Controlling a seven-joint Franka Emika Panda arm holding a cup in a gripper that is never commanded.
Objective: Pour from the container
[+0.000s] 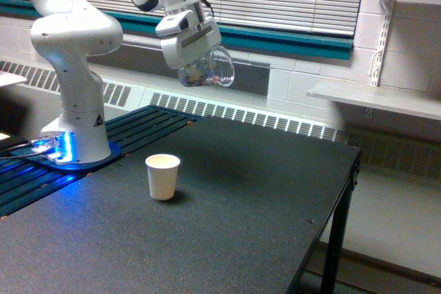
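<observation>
Gripper (pixel 201 67) was clamped on the container (pixel 210 70), the clear plastic cup, holding it by the wall. I couldn't make out the fingers themselves; the cup hung from the hand and wasn't slipping, so I read it as a firm grasp.

I had the cup carried high in the air, well above the table (pixel 227 218) and against the wall below the window blind, tipped well over with its mouth facing the exterior view's right. My guess at why: it was tilted just short of spilling, since the brownish-red pieces (pixel 198 78) sat bunched in the low part near the hand, none at the rim.

The white paper cup (pixel 162 177) stood upright on the table, mouth open, well below the container and a bit toward the exterior view's left of it. Looked like the receiver, placed in open space so the arm could come over it freely. The container was not yet over it, so I judged the pour not started.

Count: one arm, one clear cup, one paper cup. Pieces too small and clumped to count. Nothing spilled on the table that I could see.
</observation>
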